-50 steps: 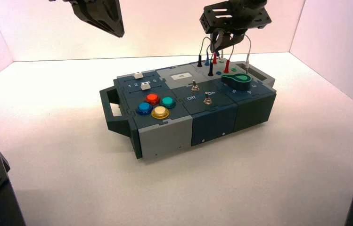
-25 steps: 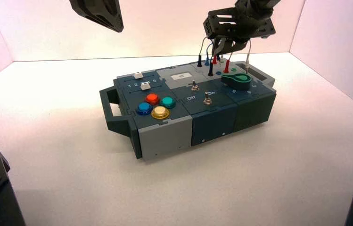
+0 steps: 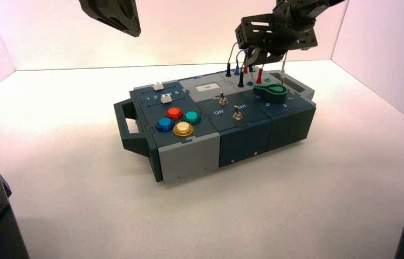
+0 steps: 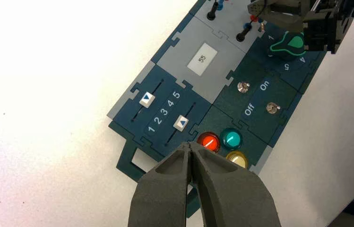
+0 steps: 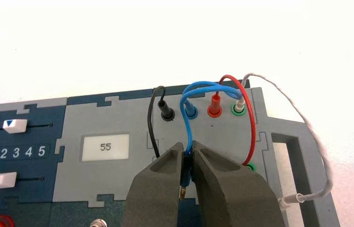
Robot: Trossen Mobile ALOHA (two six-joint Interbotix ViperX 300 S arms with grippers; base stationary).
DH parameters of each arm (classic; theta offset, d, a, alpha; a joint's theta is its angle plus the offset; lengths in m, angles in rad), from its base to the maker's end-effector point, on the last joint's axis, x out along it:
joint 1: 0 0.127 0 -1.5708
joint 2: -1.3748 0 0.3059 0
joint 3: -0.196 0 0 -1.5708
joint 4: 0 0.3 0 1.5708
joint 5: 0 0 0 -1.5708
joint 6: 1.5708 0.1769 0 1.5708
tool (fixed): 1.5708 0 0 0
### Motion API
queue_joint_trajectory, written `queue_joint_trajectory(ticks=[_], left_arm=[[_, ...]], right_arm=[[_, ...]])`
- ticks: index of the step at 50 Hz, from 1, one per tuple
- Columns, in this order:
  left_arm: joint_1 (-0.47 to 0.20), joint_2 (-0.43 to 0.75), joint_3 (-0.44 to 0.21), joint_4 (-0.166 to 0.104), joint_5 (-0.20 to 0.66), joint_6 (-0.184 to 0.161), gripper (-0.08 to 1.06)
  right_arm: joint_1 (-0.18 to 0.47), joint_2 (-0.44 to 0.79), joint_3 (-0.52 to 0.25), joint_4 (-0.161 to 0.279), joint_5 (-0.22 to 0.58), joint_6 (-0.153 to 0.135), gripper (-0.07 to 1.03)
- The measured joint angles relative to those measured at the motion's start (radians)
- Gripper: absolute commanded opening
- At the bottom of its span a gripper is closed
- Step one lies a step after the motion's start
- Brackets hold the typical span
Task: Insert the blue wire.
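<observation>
The right tool (image 5: 187,177) is clamped on the free plug of the blue wire (image 5: 198,87), and the little metal pin pokes out between the two dark fingers (image 5: 158,182), pointing down toward the grey panel at the far end of the box (image 3: 189,154). From that plug the blue wire arches up and over to its other end, which is already seated in the blue socket in the back row, between the black plug (image 5: 166,112) and the red plug (image 5: 214,109). So this looks like the carrying and lining-up step: one end is in, the other is in hand but not yet in a hole. In the high view the right tool (image 3: 254,58) hangs just above the cluster of plugs, with a blue socket (image 3: 250,83) showing open on the near row beside the green knob (image 3: 271,91). My read is that the next move calls for setting the pin straight over that open socket and pressing it down, without snagging the red wire (image 5: 248,118) or the white wire (image 5: 307,127) nearby. The left tool (image 4: 192,163) is clenched on nothing, parked high above the coloured buttons end, well clear of the work.
</observation>
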Motion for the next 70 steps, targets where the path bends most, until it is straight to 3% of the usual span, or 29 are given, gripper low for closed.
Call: queue_joint_trajectory(ticks=[70], left_arm=[[0.005,-0.005,0.0,0.003,0.002,0.014,-0.03]], right_arm=[[0.0,0.057,0.005,0.006,-0.044,-0.012,-0.02]])
